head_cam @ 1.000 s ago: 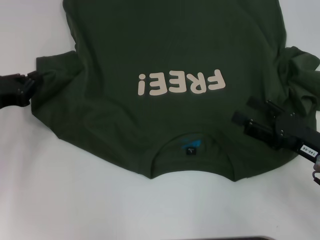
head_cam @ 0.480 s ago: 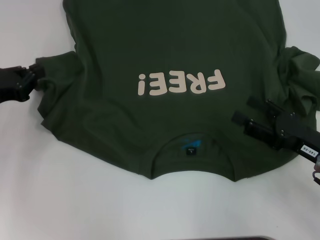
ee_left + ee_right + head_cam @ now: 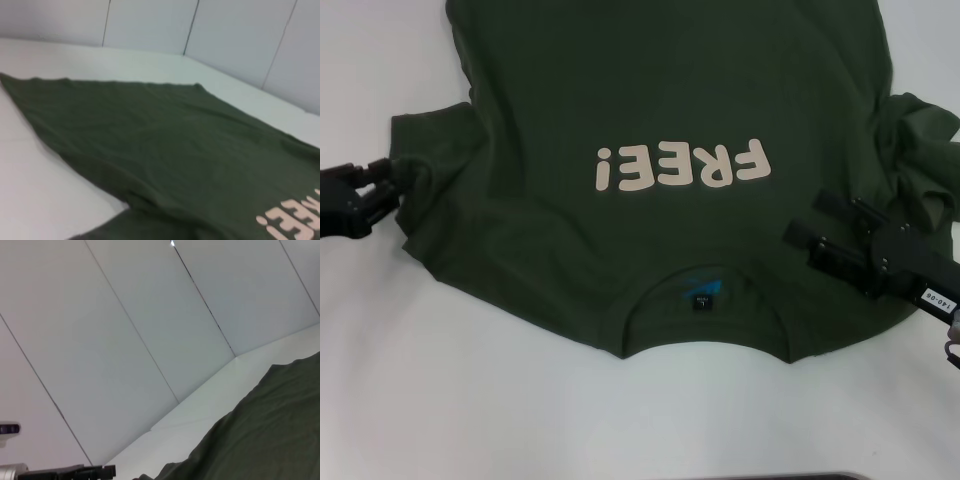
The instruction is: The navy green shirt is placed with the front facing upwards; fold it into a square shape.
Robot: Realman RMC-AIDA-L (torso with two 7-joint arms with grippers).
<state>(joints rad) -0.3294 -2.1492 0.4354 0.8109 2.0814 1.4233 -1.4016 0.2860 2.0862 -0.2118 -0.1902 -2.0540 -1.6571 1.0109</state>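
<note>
The left gripper sat at nine o'clock in the head view, its two fingers slightly parted around the hem of the sleeve of the navy green shirt, touching the cloth. The right gripper hovered at four o'clock over the shirt's shoulder, its fingers spread wide with nothing between them.

The shirt lay flat, front up, on the white table, filling the centre from twelve o'clock down. Its collar with the small black label pointed to six o'clock, and the cream "FREE!" lettering read upside down. The other sleeve was bunched at three o'clock.
</note>
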